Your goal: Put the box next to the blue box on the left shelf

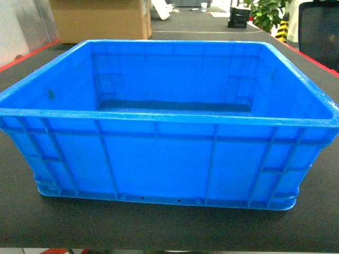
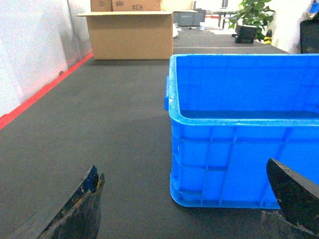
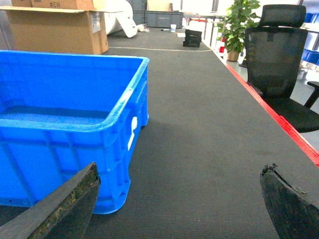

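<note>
The left gripper [image 2: 182, 199] is spread wide, its two worn dark fingers [image 2: 75, 211] showing only at the bottom corners of the left wrist view, holding and touching nothing. The right gripper [image 3: 179, 201] is spread just as wide and is also empty. The box [image 1: 168, 127], a bright-blue open-top crate with ribbed sides and a thick rim, sits upright on the dark mat [image 1: 159, 225]. For the left claw the box [image 2: 244, 129] lies ahead and to the right, its near left corner between the fingers but apart from them. For the right claw the box [image 3: 70, 124] lies ahead and to the left, its near right corner just beyond the left finger. A cardboard carton [image 2: 130, 34] stands farther back on the mat
</note>
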Robot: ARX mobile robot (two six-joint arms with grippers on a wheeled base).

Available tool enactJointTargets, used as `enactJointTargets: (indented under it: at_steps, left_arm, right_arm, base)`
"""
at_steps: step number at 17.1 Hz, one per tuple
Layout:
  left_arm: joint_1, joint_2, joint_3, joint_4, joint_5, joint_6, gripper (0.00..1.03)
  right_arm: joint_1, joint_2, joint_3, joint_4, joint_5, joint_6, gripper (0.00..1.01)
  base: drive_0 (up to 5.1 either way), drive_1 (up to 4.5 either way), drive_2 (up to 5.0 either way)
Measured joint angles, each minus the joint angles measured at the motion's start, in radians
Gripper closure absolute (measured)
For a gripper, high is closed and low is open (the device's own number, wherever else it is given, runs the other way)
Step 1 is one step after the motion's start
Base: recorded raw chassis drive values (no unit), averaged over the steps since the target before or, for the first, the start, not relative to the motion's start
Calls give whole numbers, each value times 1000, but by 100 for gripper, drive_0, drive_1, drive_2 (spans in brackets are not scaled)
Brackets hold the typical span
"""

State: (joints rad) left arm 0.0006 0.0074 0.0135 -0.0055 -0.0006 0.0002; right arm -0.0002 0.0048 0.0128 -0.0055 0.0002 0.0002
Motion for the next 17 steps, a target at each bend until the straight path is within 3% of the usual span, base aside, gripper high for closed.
enactJointTargets:
  at_steps: [3, 4, 5, 6, 7, 8, 9, 11, 12, 15, 17]
  left_arm:
    - [0, 0, 0, 0, 0, 0, 5]
    - [-23, 17, 9, -45, -64, -20, 5]
    - [-126, 94, 30, -74, -249, -74, 5]
    - [-167, 154, 30, -34, -330, -103, 5]
    - [-163, 231, 30, 77, -389, -118, 5]
    - [-160, 340, 45, 190, -385, -125, 5]
    - [-164, 454, 77, 287, -362, -123, 5]
    - [-128, 717, 227, 475, -279, -105, 5]
    - [-110, 845, 319, 524, -248, -97, 5]
    - [-101, 1156, 521, 549, -231, -44, 5]
    - [-101, 1263, 601, 533, -225, -27, 5]
  right_arm:
    - [0, 0, 0, 0, 0, 0, 3]
    - [10, 8, 1, -1, 38, 0, 3]
    - [150, 106, 9, 25, 338, -1, 3]
    - [226, 195, 9, 72, 517, -11, 3]
    - [216, 278, 9, 171, 687, -17, 3]
    - [179, 377, 27, 278, 727, -20, 3]
    - [154, 481, 63, 362, 689, -21, 3]
    - [82, 740, 220, 465, 534, -9, 3]
    - [68, 866, 317, 456, 449, 17, 3]
    - [91, 1170, 563, 386, 281, 106, 3]
    - [98, 1287, 688, 341, 242, 149, 3]
  base:
    - [0, 0, 0]
    - [0, 0, 0]
    - [0, 0, 0]
    - [0, 0, 0]
    - [0, 0, 0]
    - [0, 0, 0]
    - [0, 0, 0]
    - [0, 0, 0]
    - [0, 0, 0]
    - [0, 0, 0]
    - [0, 0, 0]
